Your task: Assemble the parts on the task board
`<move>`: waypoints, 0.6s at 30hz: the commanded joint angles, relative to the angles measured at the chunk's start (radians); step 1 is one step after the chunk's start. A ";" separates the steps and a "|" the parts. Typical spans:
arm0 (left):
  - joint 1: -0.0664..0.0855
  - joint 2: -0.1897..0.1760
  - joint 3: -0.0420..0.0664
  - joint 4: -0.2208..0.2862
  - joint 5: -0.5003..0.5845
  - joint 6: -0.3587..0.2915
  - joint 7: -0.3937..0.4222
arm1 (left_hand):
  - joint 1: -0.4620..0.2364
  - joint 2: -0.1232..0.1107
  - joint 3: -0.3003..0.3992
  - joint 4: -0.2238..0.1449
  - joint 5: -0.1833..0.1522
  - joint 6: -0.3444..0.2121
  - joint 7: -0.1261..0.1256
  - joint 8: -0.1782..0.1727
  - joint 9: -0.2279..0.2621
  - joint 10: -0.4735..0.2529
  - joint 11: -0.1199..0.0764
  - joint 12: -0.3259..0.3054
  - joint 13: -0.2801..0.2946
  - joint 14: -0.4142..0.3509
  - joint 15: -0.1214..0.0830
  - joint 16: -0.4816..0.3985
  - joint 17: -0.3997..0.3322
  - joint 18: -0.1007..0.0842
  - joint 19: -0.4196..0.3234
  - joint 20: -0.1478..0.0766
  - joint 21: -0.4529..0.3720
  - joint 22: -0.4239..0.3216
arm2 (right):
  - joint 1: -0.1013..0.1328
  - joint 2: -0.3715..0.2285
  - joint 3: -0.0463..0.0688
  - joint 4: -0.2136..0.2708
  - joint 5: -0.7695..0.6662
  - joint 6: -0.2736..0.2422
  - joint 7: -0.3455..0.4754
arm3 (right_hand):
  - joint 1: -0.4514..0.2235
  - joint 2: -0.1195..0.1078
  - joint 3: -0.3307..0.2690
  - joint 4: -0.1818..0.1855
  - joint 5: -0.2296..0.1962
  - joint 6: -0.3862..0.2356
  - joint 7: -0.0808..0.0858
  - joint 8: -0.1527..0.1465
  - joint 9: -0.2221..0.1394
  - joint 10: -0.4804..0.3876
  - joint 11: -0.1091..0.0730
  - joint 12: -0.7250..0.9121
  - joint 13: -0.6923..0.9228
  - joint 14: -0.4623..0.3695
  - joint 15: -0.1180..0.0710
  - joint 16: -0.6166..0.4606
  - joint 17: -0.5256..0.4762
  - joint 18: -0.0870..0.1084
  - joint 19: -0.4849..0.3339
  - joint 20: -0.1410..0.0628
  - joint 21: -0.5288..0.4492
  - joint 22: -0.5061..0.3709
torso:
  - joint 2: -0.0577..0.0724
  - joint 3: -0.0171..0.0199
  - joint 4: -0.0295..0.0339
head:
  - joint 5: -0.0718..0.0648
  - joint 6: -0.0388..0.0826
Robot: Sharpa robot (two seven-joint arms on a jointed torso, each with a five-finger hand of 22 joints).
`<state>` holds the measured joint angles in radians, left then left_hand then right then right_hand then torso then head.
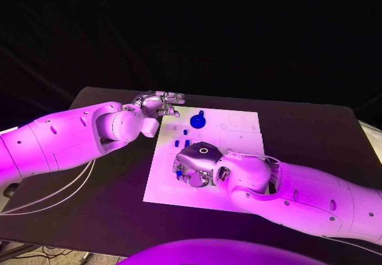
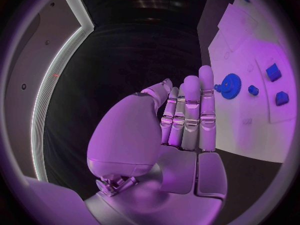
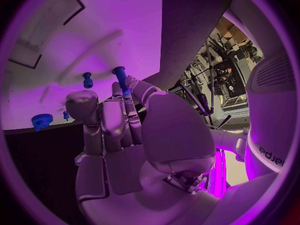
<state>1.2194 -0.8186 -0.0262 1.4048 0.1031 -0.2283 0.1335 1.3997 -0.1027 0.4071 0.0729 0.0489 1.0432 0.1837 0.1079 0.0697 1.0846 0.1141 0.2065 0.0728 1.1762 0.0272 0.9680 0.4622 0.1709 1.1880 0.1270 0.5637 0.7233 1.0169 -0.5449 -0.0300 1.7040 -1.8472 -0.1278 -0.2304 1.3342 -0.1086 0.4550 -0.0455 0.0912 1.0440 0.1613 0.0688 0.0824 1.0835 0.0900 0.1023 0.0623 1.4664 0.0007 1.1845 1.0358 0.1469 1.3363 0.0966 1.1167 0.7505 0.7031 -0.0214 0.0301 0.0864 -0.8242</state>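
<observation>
Hovering over the near middle of the white board (image 1: 239, 124), the right hand (image 1: 197, 163) has its fingers curled down above the plate. In its wrist view a thin blue peg (image 3: 120, 78) stands at the tips of its fingers (image 3: 128, 105) — it looks pinched there, though the contact itself is hard to make out. A second, shorter blue peg (image 3: 87, 80) stands on the board just beside it, and a small blue gear (image 3: 42, 121) lies further off near the board's edge.

The left hand (image 1: 159, 103) hovers off the board's far left corner, above the dark counter (image 1: 104, 187), holding nothing — its fingers (image 2: 190, 110) are straight and held close together, the thumb set apart. A larger blue gear (image 1: 197, 120) lies on the far part of the board, near that hand. Two small blue blocks (image 2: 273, 73) lie on the board on the near side of the gear, apart from each other.
</observation>
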 commanded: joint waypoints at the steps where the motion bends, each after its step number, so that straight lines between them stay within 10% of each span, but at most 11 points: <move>1: 0.000 0.001 0.001 0.001 -0.004 0.017 0.003 | -0.004 0.002 -0.003 -0.003 0.001 -0.009 0.002 0.005 -0.001 -0.004 -0.001 0.003 -0.001 -0.005 0.000 -0.003 -0.001 0.011 0.006 -0.002 -0.006 -0.001 | -0.006 -0.002 -0.004 0.002 -0.026 -0.013 -0.007 | -0.013 -0.034 -0.034 -0.006 0.003 -0.105 0.013 -0.005 -0.020 -0.101 0.023 -0.036 -0.001 0.014 0.015 -0.014 -0.016 -0.002 -0.022 0.006 -0.029 -0.044 | 0.000 0.0003 -0.0013 | 0.000 0.000; 8: 0.000 0.000 0.001 0.000 -0.006 0.018 0.002 | -0.004 0.002 -0.003 -0.003 0.001 -0.009 0.002 0.005 -0.001 -0.004 -0.001 0.003 -0.001 -0.005 0.000 -0.003 -0.001 0.011 0.006 -0.002 -0.006 -0.001 | -0.005 -0.048 -0.003 0.037 -0.009 -0.141 -0.001 | 0.004 -0.034 -0.158 0.001 0.008 -0.201 0.000 -0.002 -0.014 -0.219 0.034 0.009 0.011 -0.012 0.023 -0.056 -0.075 0.010 -0.051 0.020 -0.081 -0.115 | 0.000 0.0018 0.0003 | -0.002 0.004; 18: 0.000 -0.007 0.000 -0.001 -0.007 0.017 0.001 | -0.004 0.002 -0.003 -0.003 0.001 -0.009 0.002 0.005 -0.001 -0.004 -0.001 0.003 -0.001 -0.005 0.000 -0.003 -0.001 0.011 0.006 -0.002 -0.006 -0.001 | 0.041 -0.250 0.022 0.164 0.144 -0.266 -0.032 | 0.037 0.011 -0.221 0.012 0.061 -0.113 0.003 0.031 -0.002 -0.120 0.012 0.148 0.027 -0.001 0.006 -0.055 -0.084 0.005 -0.024 0.011 -0.063 -0.086 | -0.003 0.0033 -0.0083 | -0.015 0.010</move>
<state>1.2192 -0.8252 -0.0267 1.4018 0.1011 -0.2276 0.1315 1.3997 -0.1027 0.4071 0.0729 0.0489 1.0432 0.1837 0.1079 0.0697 1.0846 0.1141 0.2065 0.0728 1.1762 0.0272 0.9680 0.4623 0.1708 1.1880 0.1270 0.5637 0.7233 1.0504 -0.7807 -0.0092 1.8566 -1.7957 -0.3206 -0.2329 1.3719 -0.1031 0.2380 -0.0358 0.1493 0.9268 0.1668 0.0964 0.0795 0.9531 0.1038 0.2442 0.0878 1.4634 0.0141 1.1314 0.9536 0.1469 1.3069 0.1071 1.0501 0.6628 0.7010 -0.0193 0.0264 0.0760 -0.8162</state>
